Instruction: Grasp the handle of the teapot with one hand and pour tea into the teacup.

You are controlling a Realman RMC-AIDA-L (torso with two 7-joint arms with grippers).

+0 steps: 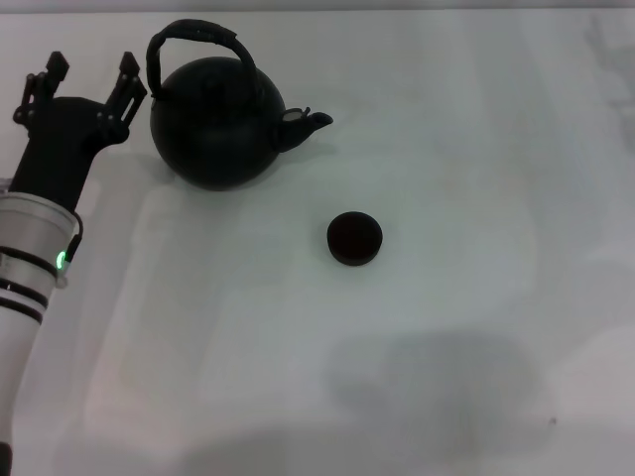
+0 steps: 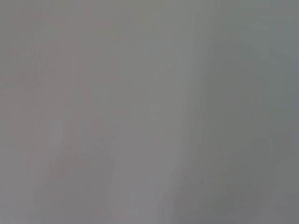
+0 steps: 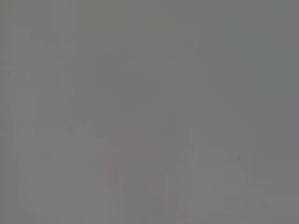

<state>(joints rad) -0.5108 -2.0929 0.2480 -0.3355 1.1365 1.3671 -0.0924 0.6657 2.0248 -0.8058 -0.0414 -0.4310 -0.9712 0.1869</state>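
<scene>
- The left end effector [image 1: 89, 71] hung at the far left of the surface [image 1: 446, 149], its two dark fingers [image 1: 130, 69] spread wide and holding nothing, just beside the teapot without touching it.
- One silver arm [image 1: 25, 258] with a small green light led up to that end effector.
- One teapot [image 1: 213, 124] stood upright at the far left-centre of the surface: round, matte black, with a short spout [image 1: 308, 123] pointing toward the right.
- One handle [image 1: 198, 42] arched over the teapot's top, dark and wrapped-looking, ungripped.
- One teacup [image 1: 354, 239] sat near the middle of the surface, nearer the robot and to the right of the teapot, apart from it: tiny, round, dark, with no handle.
- No writing or label could be read on any of these things.
- Both wrist views showed only plain pale surface; the right end effector was not in any view.
</scene>
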